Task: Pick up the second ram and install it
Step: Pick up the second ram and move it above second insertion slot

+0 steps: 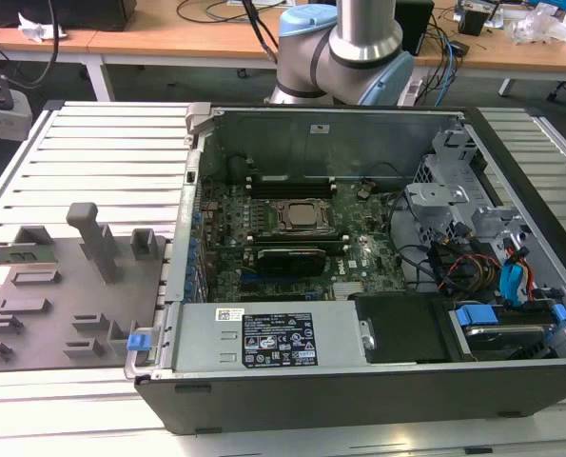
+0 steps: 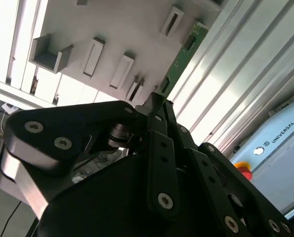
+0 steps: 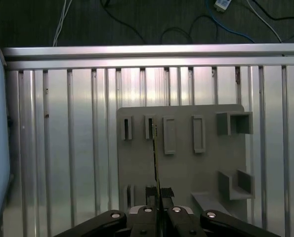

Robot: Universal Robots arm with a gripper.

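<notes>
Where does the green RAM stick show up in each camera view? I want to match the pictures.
Exterior view: the second ram is probably the thin strip at the exterior view's far left, on the grey tray.
Second wrist view: green stick running out from the gripper tips along the tray.
First wrist view: edge-on, a thin line between the gripper and the tray's slots.
Shared landmark: the grey tray.

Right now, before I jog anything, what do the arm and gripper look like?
In the exterior view the arm is a silver tube with pale blue, rounded joint housings. In both wrist views the gripper is matte black: flat linkage bars pinned with silver screws, tapering to narrow fingertips.
</notes>
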